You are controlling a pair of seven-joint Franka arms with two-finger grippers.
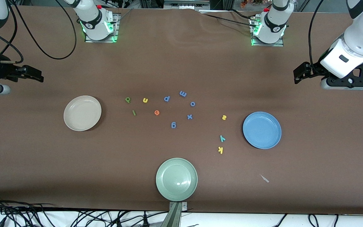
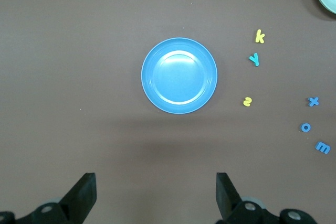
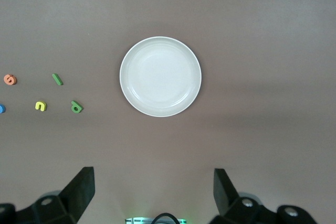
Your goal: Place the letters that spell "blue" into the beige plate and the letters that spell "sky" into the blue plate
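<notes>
Letters lie scattered across the middle of the brown table (image 1: 181, 63), none of them in a plate. The beige plate (image 1: 82, 113) sits toward the right arm's end, and just beside it, toward the table's middle, are the green b (image 1: 128, 100), the yellow u (image 1: 145, 100), the green l (image 1: 134, 112) and the orange e (image 1: 157, 112); the l and e lie nearer the front camera than the b and u. The blue plate (image 1: 262, 130) sits toward the left arm's end. Beside it, toward the middle, are the yellow s (image 1: 224, 117), the teal y (image 1: 222, 138) and the yellow k (image 1: 220, 150), with the k nearest the camera. Between the two groups lie several blue letters (image 1: 183, 94). A pale green plate (image 1: 176, 179) rests at the table edge nearest the camera, and a small pale scrap (image 1: 264, 178) lies near it toward the left arm's end.

The left gripper (image 2: 156, 195) hangs over bare table at the left arm's end, jaws wide apart and holding nothing. The right gripper (image 3: 153, 192) hangs over the right arm's end, jaws likewise spread and empty.
</notes>
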